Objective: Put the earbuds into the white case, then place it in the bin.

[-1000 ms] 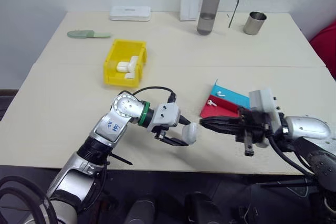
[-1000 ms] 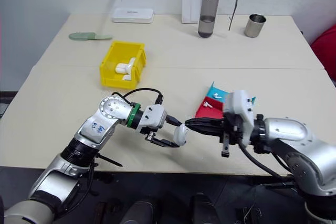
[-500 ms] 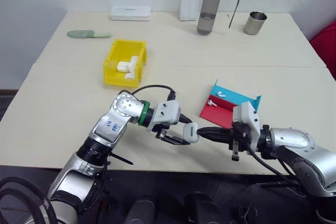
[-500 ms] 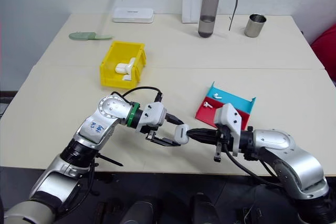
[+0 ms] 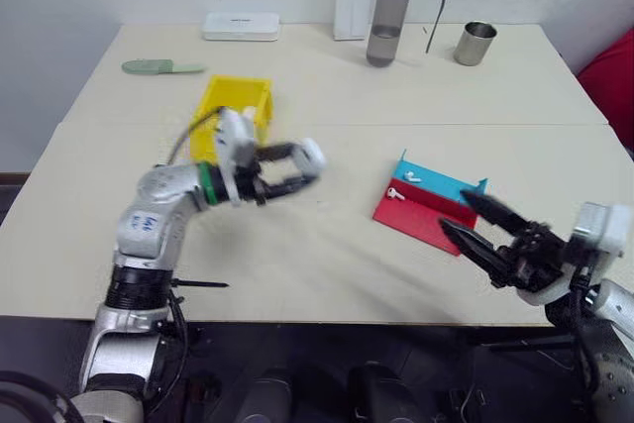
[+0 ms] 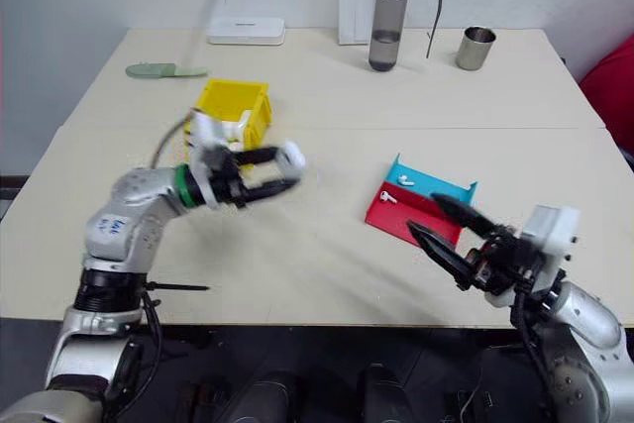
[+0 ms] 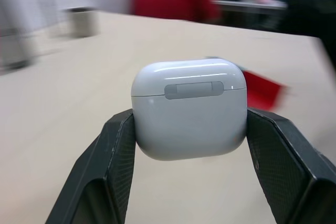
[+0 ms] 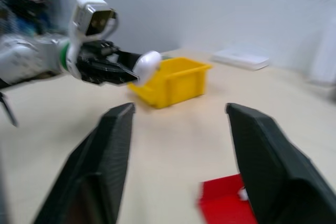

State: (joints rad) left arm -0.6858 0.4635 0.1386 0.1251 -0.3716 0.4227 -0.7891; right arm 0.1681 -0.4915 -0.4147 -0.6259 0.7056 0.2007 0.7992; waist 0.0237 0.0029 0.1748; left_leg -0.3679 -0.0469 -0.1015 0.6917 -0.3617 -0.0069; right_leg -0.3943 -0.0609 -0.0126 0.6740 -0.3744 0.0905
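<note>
Table [image 5: 327,255]: earbuds [image 5: 404,185] in tray [image 5: 426,207]; bin [image 5: 233,116] beyond.

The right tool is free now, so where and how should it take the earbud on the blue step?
Pinch the earbud across its thin stem, coming from above: it lies flat on the red and blue tray.

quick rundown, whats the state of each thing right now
white case: lid shut, held in left gripper above the table
right gripper: open, empty
earbuds: lying in the red and blue tray
bin: upright on table
bottle: upright, capped
</note>
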